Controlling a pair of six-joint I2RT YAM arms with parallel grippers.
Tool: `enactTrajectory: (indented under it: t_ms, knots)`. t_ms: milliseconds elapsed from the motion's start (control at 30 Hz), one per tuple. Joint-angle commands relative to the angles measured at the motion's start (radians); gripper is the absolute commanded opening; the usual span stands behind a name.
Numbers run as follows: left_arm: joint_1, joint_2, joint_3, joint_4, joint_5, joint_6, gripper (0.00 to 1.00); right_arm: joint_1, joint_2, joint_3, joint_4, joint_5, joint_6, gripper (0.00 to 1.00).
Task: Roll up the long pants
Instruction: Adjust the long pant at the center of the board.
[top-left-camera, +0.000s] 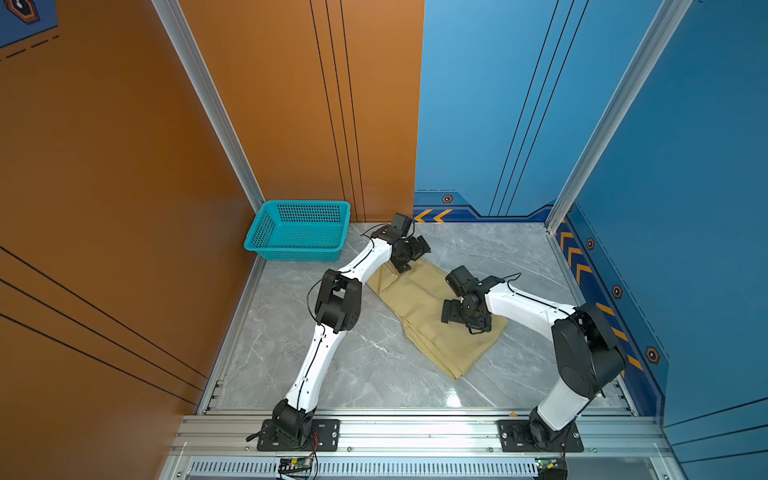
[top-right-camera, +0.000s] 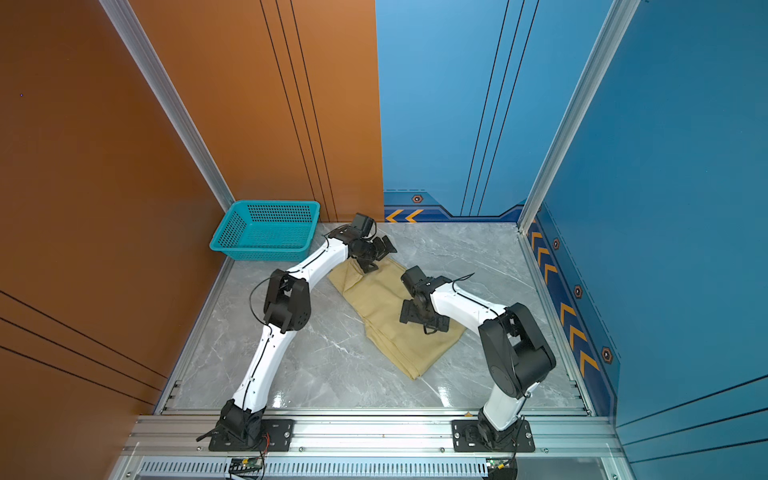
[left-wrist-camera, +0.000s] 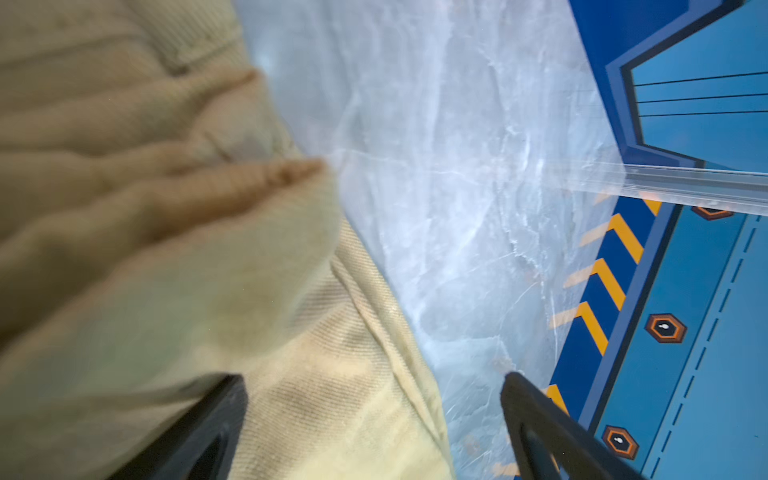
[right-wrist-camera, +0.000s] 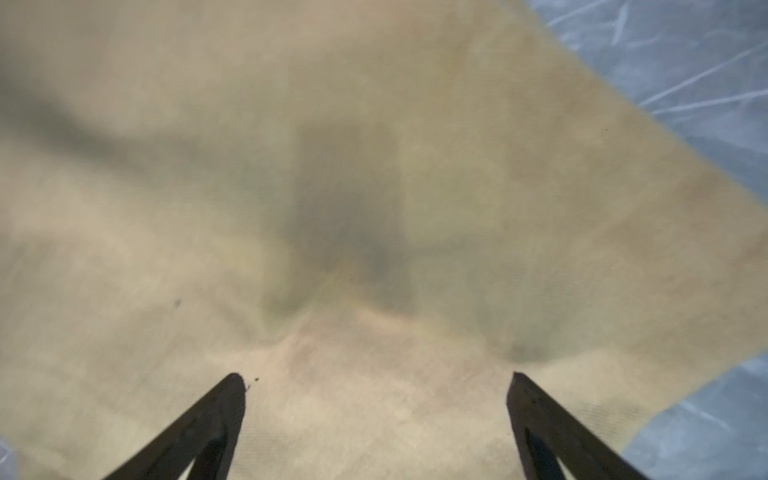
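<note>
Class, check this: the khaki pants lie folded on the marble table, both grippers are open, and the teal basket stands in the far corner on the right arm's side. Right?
No. The teal basket stands in the far corner on the left arm's side, as both top views show. The rest holds: the long pants lie folded on the table; left gripper and right gripper are open.

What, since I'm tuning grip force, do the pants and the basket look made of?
The long pants: seemingly woven cotton-like twill, matte khaki; fine diagonal ribbing and soft folds show in the left wrist view. The basket: probably moulded plastic, teal, faintly glossy; regular perforated walls and a stiff rim.
</note>
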Motion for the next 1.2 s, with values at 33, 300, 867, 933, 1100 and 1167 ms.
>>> enactTrajectory:
  t_ms: [33,300,867,933,1100,1167]
  knots:
    - [-0.003,0.135,0.198,-0.110,0.008,-0.072,0.98,0.106,-0.041,-0.021,-0.016,0.042,0.099,1.00]
    - [0.029,0.110,0.197,-0.110,0.023,-0.037,0.98,0.241,0.174,0.237,-0.051,0.086,0.090,1.00]
    - [0.177,-0.328,-0.424,-0.112,-0.011,0.203,0.99,0.019,0.073,0.264,-0.129,0.170,-0.062,1.00]
    - [0.163,-0.347,-0.431,-0.110,0.024,0.210,0.99,-0.011,0.065,0.249,-0.139,0.199,-0.098,1.00]
    - [0.093,-0.439,-0.492,-0.111,0.004,0.209,0.99,-0.090,0.060,0.203,-0.155,0.221,-0.158,1.00]
    - [0.058,-0.460,-0.508,-0.109,0.017,0.191,0.99,-0.104,0.058,0.179,-0.155,0.224,-0.169,1.00]
